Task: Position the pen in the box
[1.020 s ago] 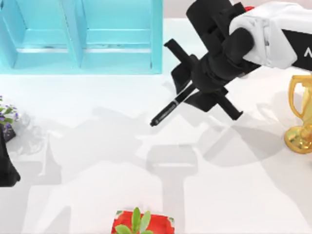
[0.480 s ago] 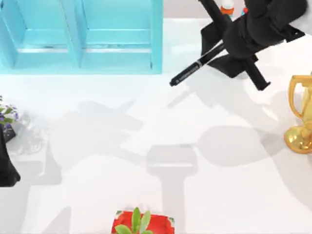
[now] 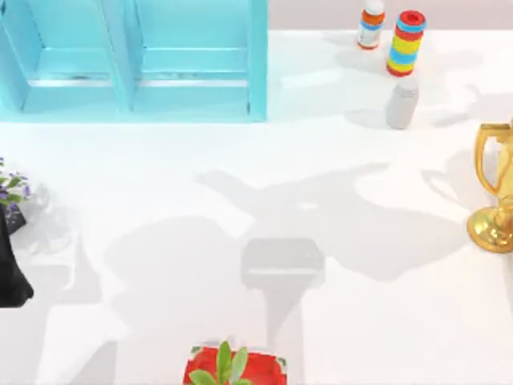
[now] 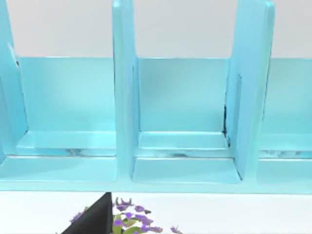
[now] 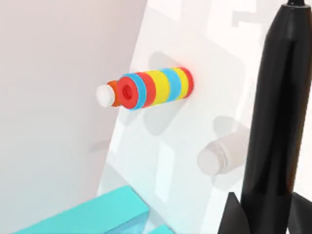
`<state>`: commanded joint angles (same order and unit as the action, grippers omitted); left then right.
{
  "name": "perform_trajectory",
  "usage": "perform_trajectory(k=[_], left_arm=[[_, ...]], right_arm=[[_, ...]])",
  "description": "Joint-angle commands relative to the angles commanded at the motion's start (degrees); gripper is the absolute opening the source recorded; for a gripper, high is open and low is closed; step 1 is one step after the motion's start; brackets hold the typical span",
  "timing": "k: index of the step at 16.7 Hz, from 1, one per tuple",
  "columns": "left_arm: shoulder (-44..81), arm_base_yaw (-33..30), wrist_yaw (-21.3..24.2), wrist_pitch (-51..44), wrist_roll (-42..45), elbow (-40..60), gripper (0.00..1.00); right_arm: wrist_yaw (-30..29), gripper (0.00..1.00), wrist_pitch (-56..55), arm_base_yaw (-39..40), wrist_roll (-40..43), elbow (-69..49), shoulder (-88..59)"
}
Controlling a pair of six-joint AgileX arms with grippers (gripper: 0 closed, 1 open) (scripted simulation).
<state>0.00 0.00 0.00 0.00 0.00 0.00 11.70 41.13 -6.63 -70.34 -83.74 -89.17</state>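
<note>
**Pen held close to the right wrist camera**

Top view: the left arm [image 3: 12, 277] is sitting parked at the counter's [image 3: 337, 321] left edge, cut off; the turquoise box [image 3: 132, 60] is standing at the far left.

Left wrist view: the camera is facing the box's compartments [image 4: 183, 112]; whether the left gripper is clenched cannot be told.

Right wrist view: the right gripper [image 5: 261, 214], cropped, is grasping the pen [image 5: 275, 112], its long axis running up the frame above the counter near a striped bottle [image 5: 153, 87].
</note>
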Motion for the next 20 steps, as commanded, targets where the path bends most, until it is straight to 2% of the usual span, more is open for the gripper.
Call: perform_trajectory(k=[6, 10, 13, 20], left_arm=[[0.0, 0.0, 0.0, 0.0, 0.0, 0.0, 1.00], [0.0, 0.0, 0.0, 0.0, 0.0, 0.0, 1.00], [0.0, 0.0, 0.0, 0.0, 0.0, 0.0, 1.00], [0.0, 0.0, 0.0, 0.0, 0.0, 0.0, 1.00]], right_arm=[[6.1, 0.00, 2.2, -26.6, 12.9, 9.3, 2.0], [8.3, 0.00, 3.9, -38.1, 21.4, 15.5, -0.9], [8.6, 0.00, 4.7, -41.0, 23.9, 17.7, -2.5], [8.1, 0.00, 4.1, -38.7, 22.5, 17.7, -2.5]])
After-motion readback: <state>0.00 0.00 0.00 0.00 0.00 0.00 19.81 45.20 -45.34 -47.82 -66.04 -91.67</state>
